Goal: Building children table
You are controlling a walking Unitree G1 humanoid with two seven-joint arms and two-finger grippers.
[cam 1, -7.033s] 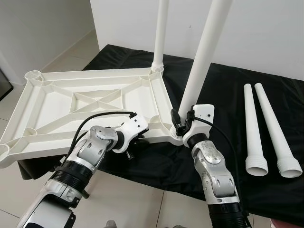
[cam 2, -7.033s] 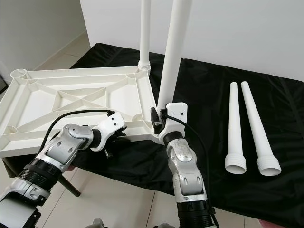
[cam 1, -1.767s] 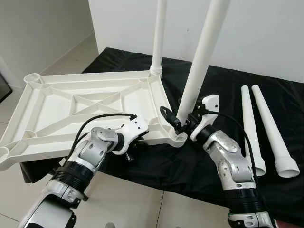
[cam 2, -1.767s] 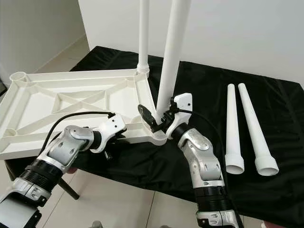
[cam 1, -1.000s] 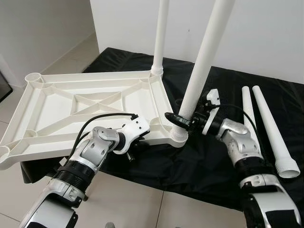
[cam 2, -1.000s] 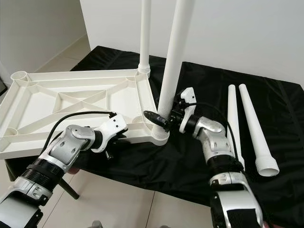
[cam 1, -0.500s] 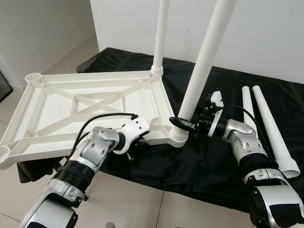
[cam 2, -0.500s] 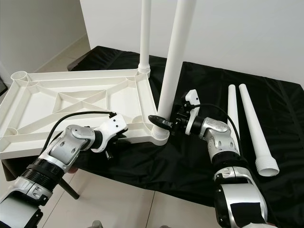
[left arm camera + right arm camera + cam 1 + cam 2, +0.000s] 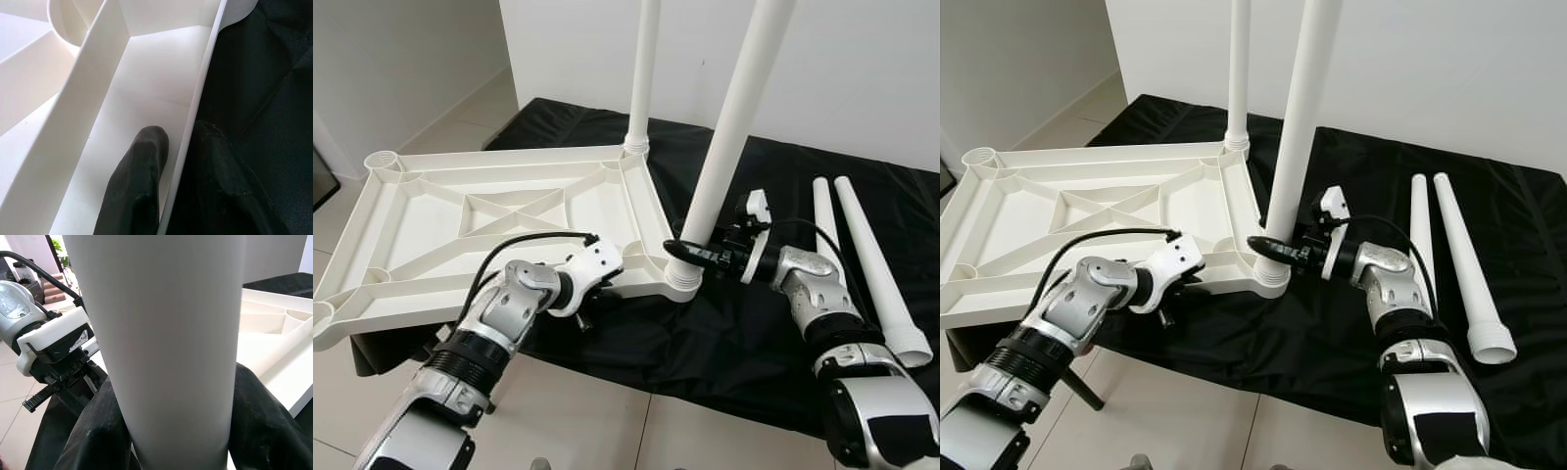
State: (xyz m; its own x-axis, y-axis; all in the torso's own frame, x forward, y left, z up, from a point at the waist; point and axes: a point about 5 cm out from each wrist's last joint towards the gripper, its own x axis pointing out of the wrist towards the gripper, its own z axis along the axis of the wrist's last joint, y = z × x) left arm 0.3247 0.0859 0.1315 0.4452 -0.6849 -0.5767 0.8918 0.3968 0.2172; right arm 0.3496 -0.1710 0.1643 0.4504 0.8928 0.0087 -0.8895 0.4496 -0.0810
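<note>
Left eye view: an upturned white tabletop rests on a black-draped desk. Two legs stand in corner sockets; the right end effector clasps the near leg low down.

Right eye view: two loose legs await fitting (roughly half done).

Left wrist view: the left end effector pinches the tabletop's rim.

Right wrist view: fingers flank the near leg.

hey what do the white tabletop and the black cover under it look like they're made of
Tabletop: likely moulded plastic, smooth with a slight sheen; the ribbed underside and round corner sockets suggest it. Cover: probably matte woven fabric, since it wrinkles and drapes over the edge.
</note>
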